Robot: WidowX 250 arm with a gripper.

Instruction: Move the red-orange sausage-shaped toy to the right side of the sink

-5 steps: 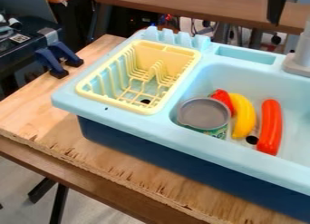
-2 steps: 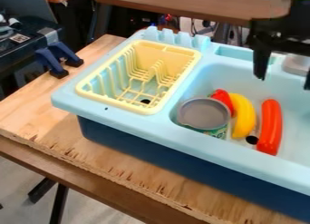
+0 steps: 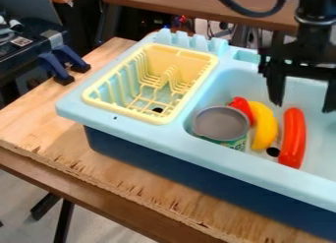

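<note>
Approach step, by the look of it: tool (image 3: 303, 105) open and empty, 2 fingers wide apart over the sink (image 3: 151, 141). Orange-red sausage shape (image 3: 293, 137) lies in the basin toward the tool's 6 o'clock; banana (image 3: 265, 126) at its 9 o'clock, can (image 3: 221, 123) farther that way. Next move likely needs lining up over the sausage shape, lowering, then closing, clear of the banana.

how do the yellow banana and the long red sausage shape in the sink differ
The banana is yellow; the sausage shape is red.
The banana curves, while the sausage shape is nearly straight.
The banana lies closer to the can than the sausage shape does.
Both are smooth, elongated and lying inside the sink.
</note>
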